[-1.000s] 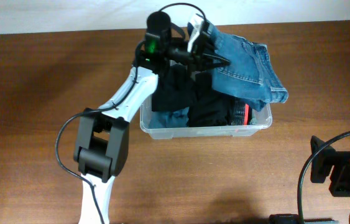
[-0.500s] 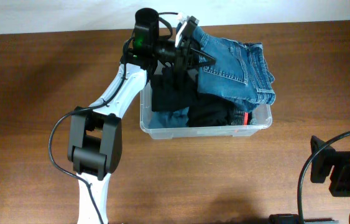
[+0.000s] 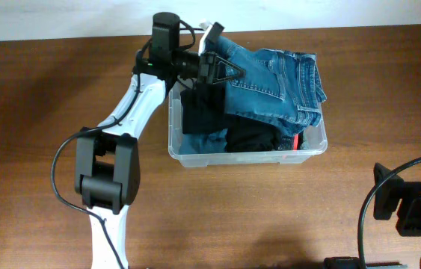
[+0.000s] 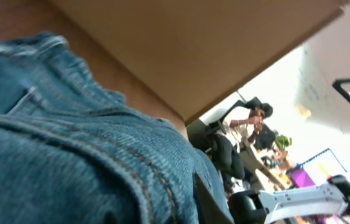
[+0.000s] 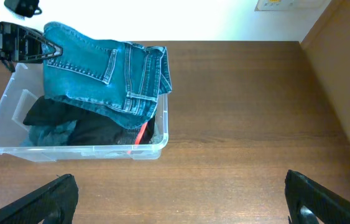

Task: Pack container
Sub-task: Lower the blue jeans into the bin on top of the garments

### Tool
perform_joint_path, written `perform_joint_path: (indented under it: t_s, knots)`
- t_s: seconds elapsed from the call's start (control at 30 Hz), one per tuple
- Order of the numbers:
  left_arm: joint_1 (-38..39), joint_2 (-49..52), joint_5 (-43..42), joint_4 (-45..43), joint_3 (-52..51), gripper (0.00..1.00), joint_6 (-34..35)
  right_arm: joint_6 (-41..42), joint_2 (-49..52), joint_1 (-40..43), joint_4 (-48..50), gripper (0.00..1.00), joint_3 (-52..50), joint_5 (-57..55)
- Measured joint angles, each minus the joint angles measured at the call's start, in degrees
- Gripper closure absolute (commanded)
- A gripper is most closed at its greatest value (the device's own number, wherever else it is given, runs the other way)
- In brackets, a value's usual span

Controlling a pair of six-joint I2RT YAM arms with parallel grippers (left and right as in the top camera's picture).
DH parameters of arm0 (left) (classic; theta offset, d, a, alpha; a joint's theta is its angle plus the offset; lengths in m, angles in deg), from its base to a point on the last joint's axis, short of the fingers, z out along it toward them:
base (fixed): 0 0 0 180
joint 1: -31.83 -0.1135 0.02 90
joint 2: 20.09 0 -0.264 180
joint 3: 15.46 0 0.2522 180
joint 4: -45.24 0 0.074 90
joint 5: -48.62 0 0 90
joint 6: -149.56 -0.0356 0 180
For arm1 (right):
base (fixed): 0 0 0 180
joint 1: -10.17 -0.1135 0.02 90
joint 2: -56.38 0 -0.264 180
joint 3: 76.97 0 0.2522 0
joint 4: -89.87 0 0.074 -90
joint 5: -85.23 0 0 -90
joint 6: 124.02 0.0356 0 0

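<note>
On table (image 3: 45, 112): clear container (image 3: 240, 158) crammed with dark clothes (image 3: 251, 136); left gripper (image 3: 223, 69) clamps jeans (image 3: 270, 82); right gripper (image 5: 178, 186) spread wide.

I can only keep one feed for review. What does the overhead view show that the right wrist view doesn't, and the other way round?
Overhead only: the left forearm, from the bottom edge to the wrist. Right wrist only: the wall socket at the top. Both: the left gripper shut on the jeans, which lie atop dark clothes in the container.
</note>
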Motion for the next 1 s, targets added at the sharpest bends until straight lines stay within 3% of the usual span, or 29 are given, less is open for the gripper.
perform_joint_path:
  t_s: [0.3,0.53,0.7,1.0]
  knots:
    - [-2.3,-0.1,7.8,15.5,0.6,0.99,-2.1,0.0,0.0,0.0,0.0,0.01,0.0,-0.1]
    - [-1.1,-5.8,32.7,39.6,1.0,0.99,-16.6,0.0,0.0,0.0,0.0,0.01,0.0,-0.1]
    - [1.0,-10.1,45.2,45.5,1.0,0.99,-20.6,0.0,0.0,0.0,0.0,0.02,0.0,-0.1]
    - [2.5,-10.5,57.1,54.1,1.1,0.99,-22.4,0.0,0.0,0.0,0.0,0.02,0.0,-0.1]
